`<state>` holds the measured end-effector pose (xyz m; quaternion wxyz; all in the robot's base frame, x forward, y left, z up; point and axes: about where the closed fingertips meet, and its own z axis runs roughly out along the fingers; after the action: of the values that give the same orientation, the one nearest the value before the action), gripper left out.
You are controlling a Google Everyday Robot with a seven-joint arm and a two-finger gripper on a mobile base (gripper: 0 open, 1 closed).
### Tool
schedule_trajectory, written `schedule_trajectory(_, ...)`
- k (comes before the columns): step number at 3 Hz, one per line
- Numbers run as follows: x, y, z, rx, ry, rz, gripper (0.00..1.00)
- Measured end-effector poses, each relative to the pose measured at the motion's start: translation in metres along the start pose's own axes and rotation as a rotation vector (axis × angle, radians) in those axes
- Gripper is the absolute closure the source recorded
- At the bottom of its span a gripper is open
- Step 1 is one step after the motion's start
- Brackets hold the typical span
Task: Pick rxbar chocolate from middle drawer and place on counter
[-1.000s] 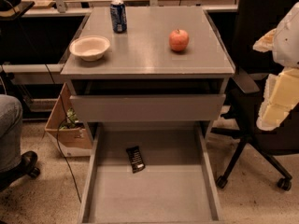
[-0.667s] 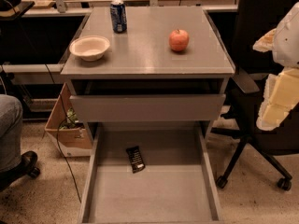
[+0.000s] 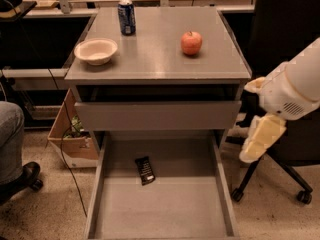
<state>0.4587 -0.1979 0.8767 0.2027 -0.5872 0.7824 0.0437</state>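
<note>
The rxbar chocolate (image 3: 145, 170), a black wrapper with pale lettering, lies flat on the floor of the open middle drawer (image 3: 165, 206), toward its back left. The counter (image 3: 155, 54) is the grey top of the cabinet. My gripper (image 3: 260, 138) hangs from the white arm at the right, beside the cabinet. It is level with the upper drawer front, above and to the right of the middle drawer and apart from the bar.
On the counter stand a blue soda can (image 3: 126, 17), a pale bowl (image 3: 96, 50) and a red apple (image 3: 191, 42). A shorter drawer with a tall front (image 3: 157, 115) juts out above the bar. A black office chair (image 3: 285, 159) stands right, a cardboard box (image 3: 72, 134) left.
My arm and gripper have moved down and to the left, closer to the cabinet's right side. The bar and the counter objects have not moved.
</note>
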Motion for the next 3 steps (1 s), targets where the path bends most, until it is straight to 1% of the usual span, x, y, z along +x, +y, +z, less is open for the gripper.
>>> schedule_trajectory(1, 0.000, 0.001, 0.081, -0.040, -0.092, -0.009, 0.00)
schedule_trajectory(2, -0.014, 0.009, 0.185, -0.068, -0.174, 0.003, 0.00)
schedule_trajectory(3, -0.025, 0.012, 0.248, -0.080, -0.218, 0.044, 0.00)
